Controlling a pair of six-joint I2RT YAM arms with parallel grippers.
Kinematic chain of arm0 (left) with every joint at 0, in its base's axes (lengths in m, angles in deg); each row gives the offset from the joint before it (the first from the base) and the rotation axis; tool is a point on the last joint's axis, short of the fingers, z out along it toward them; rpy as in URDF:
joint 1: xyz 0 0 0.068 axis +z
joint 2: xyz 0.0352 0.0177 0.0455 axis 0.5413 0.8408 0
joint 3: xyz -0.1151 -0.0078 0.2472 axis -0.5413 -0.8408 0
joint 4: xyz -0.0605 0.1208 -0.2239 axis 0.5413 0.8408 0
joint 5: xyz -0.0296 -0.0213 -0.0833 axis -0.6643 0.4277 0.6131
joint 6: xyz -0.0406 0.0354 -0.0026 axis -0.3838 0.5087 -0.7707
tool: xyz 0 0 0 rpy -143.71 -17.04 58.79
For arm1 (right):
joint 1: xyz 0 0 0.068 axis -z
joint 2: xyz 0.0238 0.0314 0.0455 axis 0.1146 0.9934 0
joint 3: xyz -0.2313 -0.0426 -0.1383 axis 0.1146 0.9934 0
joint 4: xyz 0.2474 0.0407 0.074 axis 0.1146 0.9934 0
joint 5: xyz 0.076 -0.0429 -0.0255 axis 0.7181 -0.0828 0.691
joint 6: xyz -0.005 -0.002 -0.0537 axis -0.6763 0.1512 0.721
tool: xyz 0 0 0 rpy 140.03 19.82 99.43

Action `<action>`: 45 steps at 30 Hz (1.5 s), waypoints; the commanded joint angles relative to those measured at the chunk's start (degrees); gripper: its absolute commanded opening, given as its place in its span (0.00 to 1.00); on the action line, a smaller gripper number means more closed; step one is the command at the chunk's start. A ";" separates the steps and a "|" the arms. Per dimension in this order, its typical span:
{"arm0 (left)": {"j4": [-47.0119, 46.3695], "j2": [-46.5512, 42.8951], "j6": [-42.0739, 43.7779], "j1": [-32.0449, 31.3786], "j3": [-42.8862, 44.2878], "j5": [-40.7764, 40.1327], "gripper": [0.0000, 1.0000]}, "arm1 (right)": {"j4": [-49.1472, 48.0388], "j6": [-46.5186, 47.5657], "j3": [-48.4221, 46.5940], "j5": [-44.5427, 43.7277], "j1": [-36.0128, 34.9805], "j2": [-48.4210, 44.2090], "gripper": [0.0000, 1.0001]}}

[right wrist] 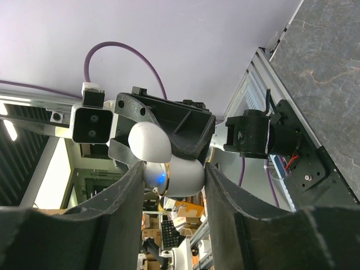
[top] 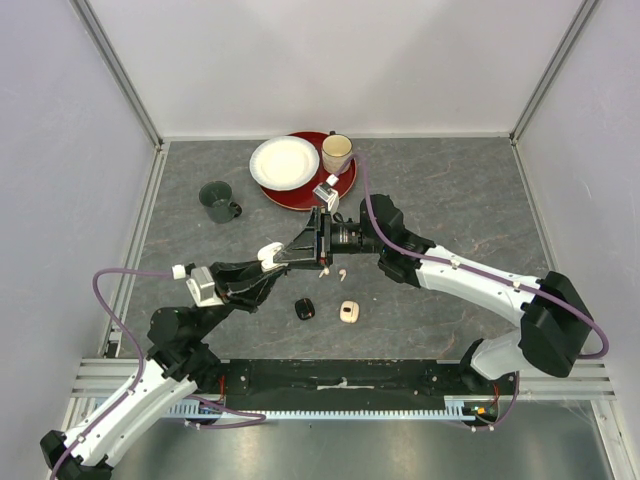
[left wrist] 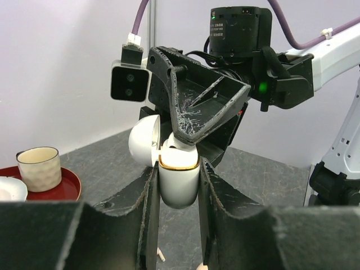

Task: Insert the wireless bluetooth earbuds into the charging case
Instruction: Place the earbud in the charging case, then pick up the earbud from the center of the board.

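Left jaws: clamped narrow on the white charging case (left wrist: 179,185), which is held upright in the air with its lid (left wrist: 143,138) open.
Right jaws: set either side of the case mouth; contact cannot be told.
Pale earbuds (top: 323,270): seen loose on the worktop (top: 450,190) below.
Progress: judged early, since the black case (top: 304,309) and beige case (top: 348,313) are not yet handled.

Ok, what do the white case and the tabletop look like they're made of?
Case: likely glossy white plastic, going by its smooth sheen, with a gold, metallic-looking band at the rim. Tabletop: matte grey with stone-like veining; whether it is real stone or a printed surface, I cannot tell.
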 commanded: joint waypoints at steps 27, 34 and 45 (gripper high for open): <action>1.10 -1.96 1.03 0.09 0.82 -1.69 0.02 | 12.82 16.14 -5.37 -9.39 -0.01 -5.15 0.78; 7.76 -7.84 1.91 0.09 0.64 -4.15 0.02 | 14.57 18.60 -3.80 -15.01 4.29 -10.60 0.80; 16.12 -14.71 3.05 0.09 3.18 -5.48 0.02 | 39.71 30.73 -10.99 -30.31 8.25 0.09 0.62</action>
